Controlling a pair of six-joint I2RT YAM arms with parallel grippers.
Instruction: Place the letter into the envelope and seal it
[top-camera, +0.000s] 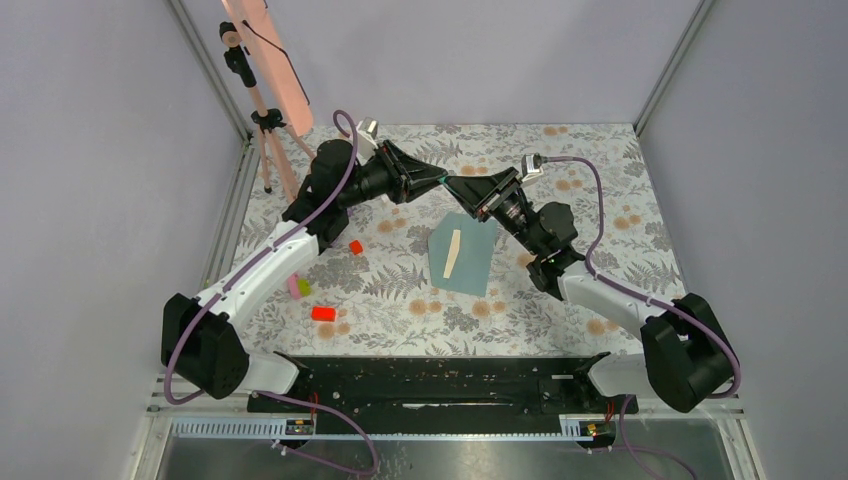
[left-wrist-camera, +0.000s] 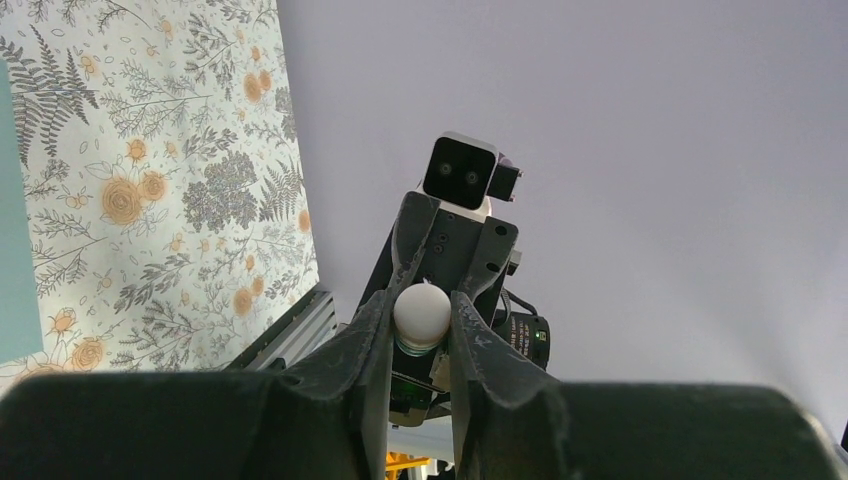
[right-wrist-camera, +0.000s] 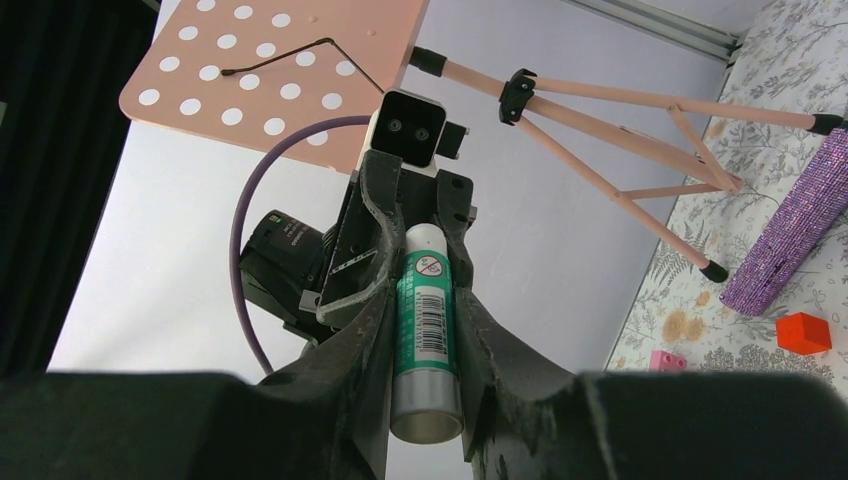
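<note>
The teal envelope (top-camera: 470, 262) lies flat mid-table, and its edge shows in the left wrist view (left-wrist-camera: 8, 210). The letter (top-camera: 453, 255) shows as a narrow tan strip on top of it. Above the table behind the envelope my two grippers meet tip to tip on a green glue stick (right-wrist-camera: 425, 320). The left gripper (top-camera: 438, 178) (left-wrist-camera: 421, 300) is shut on the stick's white cap (left-wrist-camera: 421, 312). Both fingers of the right gripper (top-camera: 454, 186) (right-wrist-camera: 425, 300) press the green body, and the silver base points toward its wrist.
A salmon-pink panel on a tripod (top-camera: 265, 70) stands at the back left. Red blocks (top-camera: 355, 246) (top-camera: 323, 313) and a pink-green block (top-camera: 299, 287) lie left of the envelope. A purple glittery bar (right-wrist-camera: 790, 240) lies near the tripod feet.
</note>
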